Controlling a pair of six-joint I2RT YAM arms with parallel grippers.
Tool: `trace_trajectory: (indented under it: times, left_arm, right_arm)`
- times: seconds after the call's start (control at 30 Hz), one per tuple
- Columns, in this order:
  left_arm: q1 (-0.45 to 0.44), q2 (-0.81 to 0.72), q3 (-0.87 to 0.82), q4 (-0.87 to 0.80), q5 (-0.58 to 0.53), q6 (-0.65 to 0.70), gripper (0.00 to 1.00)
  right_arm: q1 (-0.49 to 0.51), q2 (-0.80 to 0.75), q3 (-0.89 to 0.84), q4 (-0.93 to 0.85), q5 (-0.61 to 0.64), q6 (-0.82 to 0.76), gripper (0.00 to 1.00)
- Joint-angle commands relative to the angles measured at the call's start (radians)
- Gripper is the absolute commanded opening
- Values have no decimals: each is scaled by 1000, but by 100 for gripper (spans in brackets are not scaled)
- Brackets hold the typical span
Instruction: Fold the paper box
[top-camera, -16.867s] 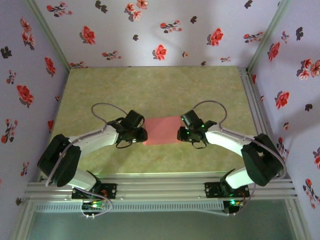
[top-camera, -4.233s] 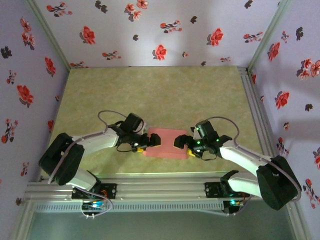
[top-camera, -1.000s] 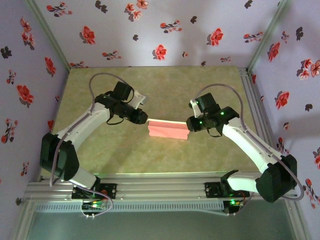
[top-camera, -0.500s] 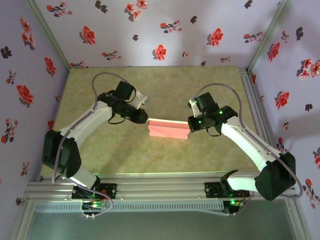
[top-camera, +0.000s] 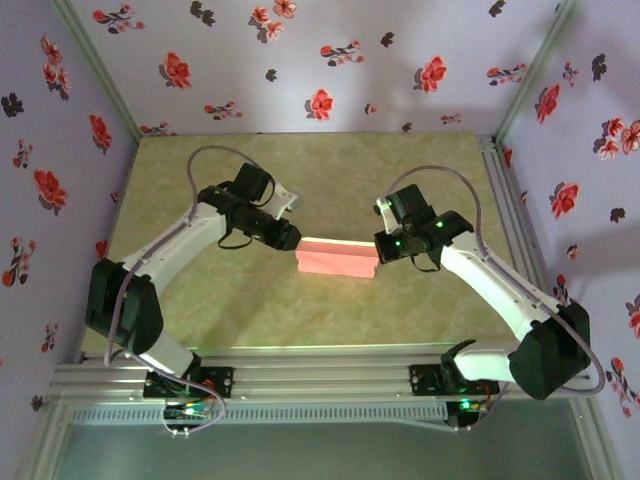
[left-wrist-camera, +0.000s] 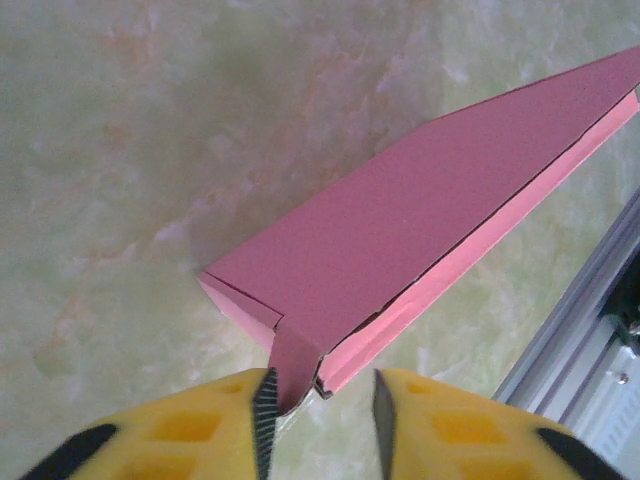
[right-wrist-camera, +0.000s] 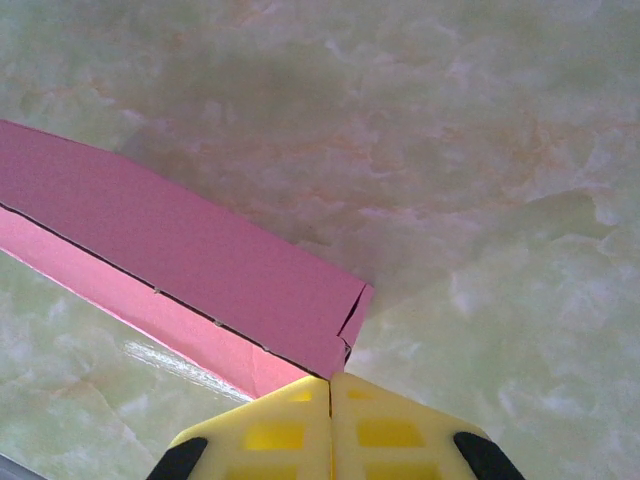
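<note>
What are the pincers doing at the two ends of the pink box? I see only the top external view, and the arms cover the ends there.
Observer: Left wrist view: the left pincer stands open, and a small tab of the paper box lies between its jaws.
Operator: And the right one?
Observer: The right pincer is shut, right at the box's corner; whether it pinches card, I cannot tell.
Operator: Is the box closed along its length?
Observer: A thin dark seam runs between two panels.
</note>
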Motion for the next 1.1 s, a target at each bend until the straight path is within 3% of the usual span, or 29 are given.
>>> trace_trajectory:
  times: [0.0, 0.07, 0.37, 0.83, 1.07]
  left_arm:
    - [-9, -2, 24, -27, -5, 2, 37]
    - [-8, -3, 26, -30, -4, 2, 36]
    - [-11, 7, 28, -39, -24, -39, 11]
    - [-26, 26, 84, -7, -58, -367, 1]
    - [-53, 1, 30, 59, -113, -404, 0]
  right_arm:
    - [8, 11, 21, 2, 13, 1, 8]
    - [9, 10, 18, 2, 16, 2, 8]
    - [9, 10, 21, 5, 23, 16, 7]
    - [43, 37, 69, -33, 94, 185, 4]
    - [52, 42, 61, -12, 112, 267, 2]
